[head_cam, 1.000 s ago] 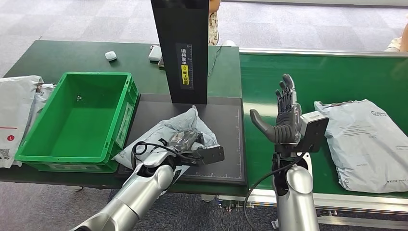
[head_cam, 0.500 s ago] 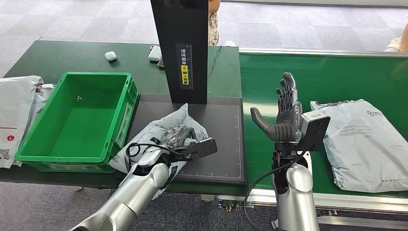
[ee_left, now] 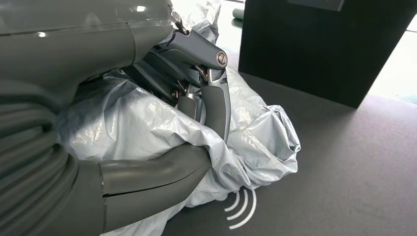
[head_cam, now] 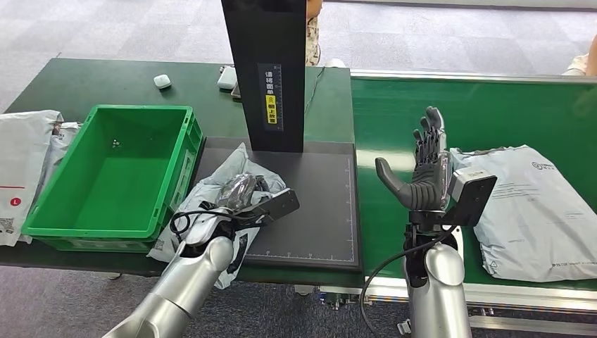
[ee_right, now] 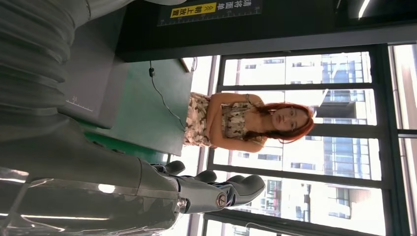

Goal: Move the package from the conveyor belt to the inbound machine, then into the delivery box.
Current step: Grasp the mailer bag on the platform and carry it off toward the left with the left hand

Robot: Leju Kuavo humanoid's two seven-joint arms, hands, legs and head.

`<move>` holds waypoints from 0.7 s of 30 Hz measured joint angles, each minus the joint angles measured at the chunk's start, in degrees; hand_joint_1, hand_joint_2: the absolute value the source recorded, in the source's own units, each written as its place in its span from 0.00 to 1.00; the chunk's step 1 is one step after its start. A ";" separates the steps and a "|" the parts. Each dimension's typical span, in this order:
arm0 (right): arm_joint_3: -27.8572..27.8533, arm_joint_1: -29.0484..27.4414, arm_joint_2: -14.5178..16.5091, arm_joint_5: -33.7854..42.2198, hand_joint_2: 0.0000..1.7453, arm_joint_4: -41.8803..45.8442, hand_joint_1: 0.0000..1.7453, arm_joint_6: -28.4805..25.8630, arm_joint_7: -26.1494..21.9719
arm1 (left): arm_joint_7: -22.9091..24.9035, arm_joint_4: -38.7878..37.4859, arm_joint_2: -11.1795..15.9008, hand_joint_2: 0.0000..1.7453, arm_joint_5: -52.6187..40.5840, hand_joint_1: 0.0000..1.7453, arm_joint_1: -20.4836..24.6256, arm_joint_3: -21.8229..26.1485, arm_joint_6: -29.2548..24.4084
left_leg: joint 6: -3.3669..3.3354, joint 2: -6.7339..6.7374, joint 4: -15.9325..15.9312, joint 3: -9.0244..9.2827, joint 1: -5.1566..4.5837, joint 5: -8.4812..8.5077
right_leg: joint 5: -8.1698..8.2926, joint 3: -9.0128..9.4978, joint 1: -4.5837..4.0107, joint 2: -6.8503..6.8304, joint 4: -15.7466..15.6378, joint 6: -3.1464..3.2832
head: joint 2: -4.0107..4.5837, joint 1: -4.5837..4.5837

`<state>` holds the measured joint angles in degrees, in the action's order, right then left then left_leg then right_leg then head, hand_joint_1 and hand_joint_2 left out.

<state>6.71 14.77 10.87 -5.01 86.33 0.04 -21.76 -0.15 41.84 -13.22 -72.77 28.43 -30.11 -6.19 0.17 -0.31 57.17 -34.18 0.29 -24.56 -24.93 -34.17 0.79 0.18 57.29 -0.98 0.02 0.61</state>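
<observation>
Two grey poly packages show in head view: one crumpled package (head_cam: 232, 193) on the dark scan pad (head_cam: 310, 218) of the inbound machine (head_cam: 266, 70), a second package (head_cam: 524, 208) flat on the green conveyor belt (head_cam: 486, 113) w/ small print on its face, too small to read. Machine's black upright carries a narrow vertical label (head_cam: 269, 95), Chinese chars in white above a yellow strip; not legible beyond that. Pad has a white curved-lines mark near the bag in left wrist view. Left hand (head_cam: 236, 201) lies on top of the crumpled package at the pad's left side, just beside the green delivery box (head_cam: 112, 172); left wrist view shows thumb under and fingers (ee_left: 211, 98) over a bunched fold of the bag, so it grips the package. Package sags off the pad's front-left edge, next to the box's wall. Right hand (head_cam: 419, 165) is raised upright over the belt, fingers apart, thumb out to the side, holding nothing; second package lies just right of it, not touching. White mailers (head_cam: 24, 169) w/ a red mark sit left of the box. Right wrist view has a person (ee_right: 236, 125) standing by a window.
</observation>
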 joint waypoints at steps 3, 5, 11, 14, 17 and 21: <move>0.00 -0.02 -0.01 0.00 1.00 0.01 0.00 0.00 0.00 | -0.05 0.26 0.04 1.00 -0.10 1.00 -0.17 0.09 -0.44 | 0.00 0.00 0.00 0.00 0.00 0.00 | 0.00 0.00 0.00 0.00 0.00 0.00 | 0.00 0.00; -0.05 -0.23 -0.01 0.00 1.00 0.26 0.00 -0.01 0.00 | -0.41 1.31 0.16 1.00 -0.94 1.00 -0.62 0.23 -3.25 | 0.00 0.00 0.00 0.00 0.00 0.00 | 0.00 -0.01 -0.01 0.00 0.00 0.00 | 0.00 0.00; -1.04 -2.20 -0.37 0.44 1.00 2.88 0.00 0.34 -0.06 | -1.90 15.85 3.59 1.00 -10.25 1.00 -3.29 2.15 -10.96 | 0.01 0.00 0.00 -0.09 0.00 0.00 | -0.01 -0.10 -0.05 0.01 0.01 0.02 | 0.00 0.01; -1.54 -2.93 -0.59 0.61 1.00 3.91 0.00 1.00 -0.23 | -2.24 24.20 6.30 1.00 -13.96 1.00 -4.05 3.35 -12.23 | 0.01 0.00 0.00 -0.11 0.01 0.00 | -0.02 -0.12 -0.05 0.00 0.01 0.03 | 0.00 0.00; -1.85 -3.55 -0.84 0.85 1.00 4.39 0.00 1.14 -0.73 | -0.73 30.12 9.09 1.00 -15.67 1.00 -3.87 4.67 -13.37 | 0.01 0.00 0.00 -0.11 0.03 0.01 | -0.02 -0.12 -0.06 0.00 0.01 0.03 | 0.00 0.01; -2.28 -5.27 -1.29 1.30 1.00 5.11 0.00 1.12 -2.11 | 0.53 35.20 13.05 1.00 -16.60 1.00 -1.07 6.37 -14.81 | 0.03 0.00 0.00 -0.11 0.07 0.03 | -0.02 -0.12 -0.05 -0.01 0.01 0.03 | 0.00 0.01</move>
<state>4.43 9.50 9.57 -3.71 91.44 1.16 -23.87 0.38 77.04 -0.18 -89.37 27.36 -23.74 -21.00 0.21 -0.31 57.17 -34.29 0.36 -24.52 -24.95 -34.29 0.74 0.17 57.29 -0.95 0.02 0.62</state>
